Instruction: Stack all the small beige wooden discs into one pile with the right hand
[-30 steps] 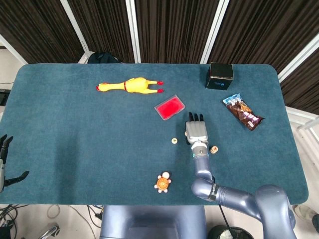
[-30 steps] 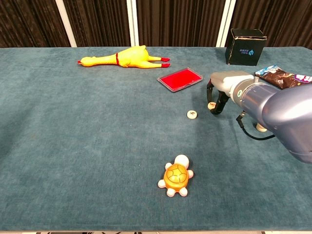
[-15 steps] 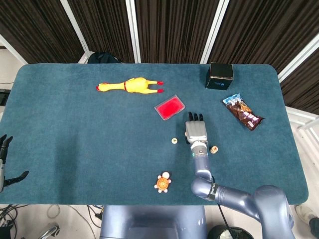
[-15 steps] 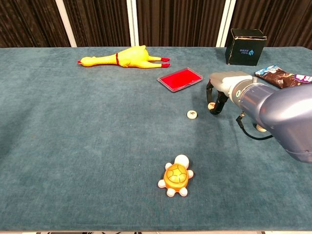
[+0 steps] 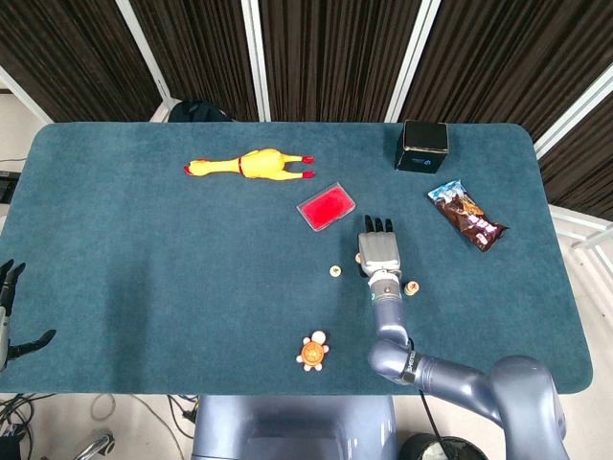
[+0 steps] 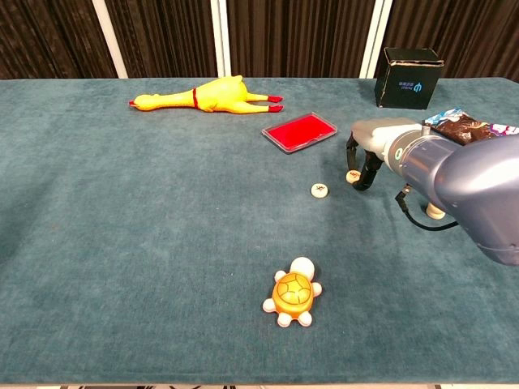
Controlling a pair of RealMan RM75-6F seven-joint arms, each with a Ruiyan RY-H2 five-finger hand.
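Note:
My right hand (image 5: 377,251) (image 6: 375,146) is arched palm-down over the cloth right of the table's middle. Its thumb and a dark finger (image 6: 366,172) pinch a small beige wooden disc (image 6: 353,176) low against the cloth. A second disc (image 5: 334,270) (image 6: 319,190) lies a little to the left of the hand. A stack of discs sits to the right of the forearm, partly hidden by it in the chest view. My left hand (image 5: 10,311) hangs off the table's left edge, fingers apart and holding nothing.
A red flat tray (image 5: 326,207) lies just beyond the hand. An orange toy turtle (image 6: 293,293) sits near the front edge, a yellow rubber chicken (image 5: 251,165) at the back left. A black box (image 5: 422,145) and a snack bag (image 5: 467,215) are at the back right.
The right hand has shifted slightly to the right, and the disc between its fingers moved with it. Everything else stayed put.

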